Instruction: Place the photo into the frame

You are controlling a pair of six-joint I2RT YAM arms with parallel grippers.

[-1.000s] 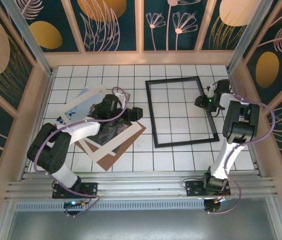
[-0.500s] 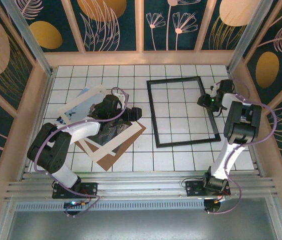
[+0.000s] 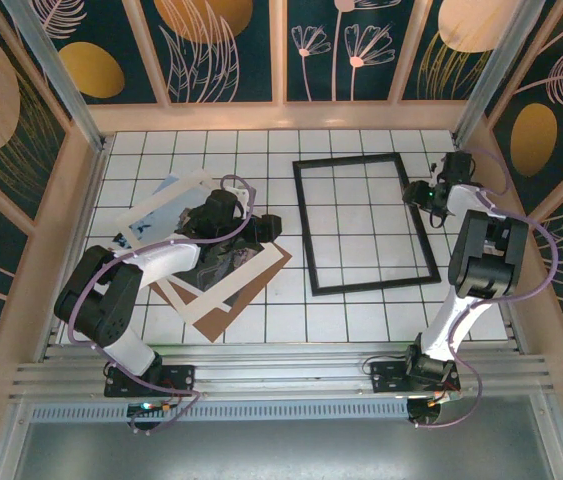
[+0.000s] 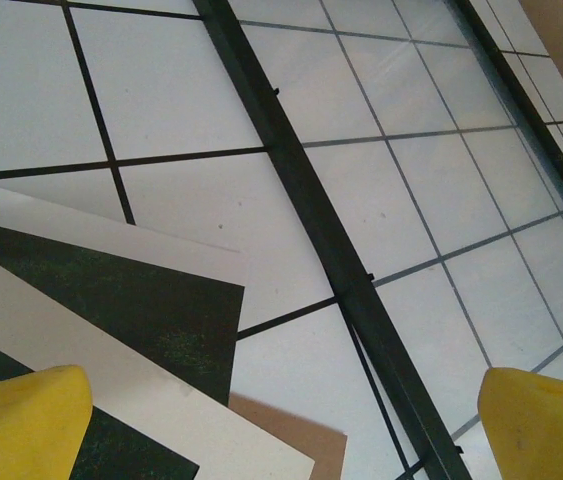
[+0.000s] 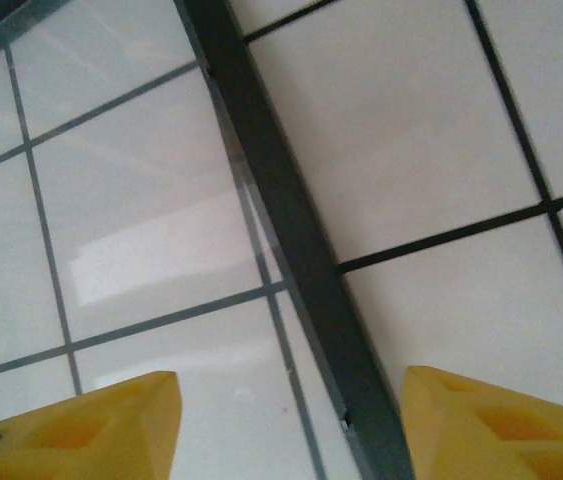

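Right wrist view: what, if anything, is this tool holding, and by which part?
Nothing. The right tool stands open, its fingers on either side of the black rim of the frame without touching it.

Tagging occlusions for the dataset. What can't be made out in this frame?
- Top view: the photo lies mostly under the left arm and white mat; its print is too small to read.
- Left wrist: the frame runs off the picture's edges; its corners are cut off.
- Right wrist: blurred; the bottom edge cuts the right claw, so contact with the frame is unclear.
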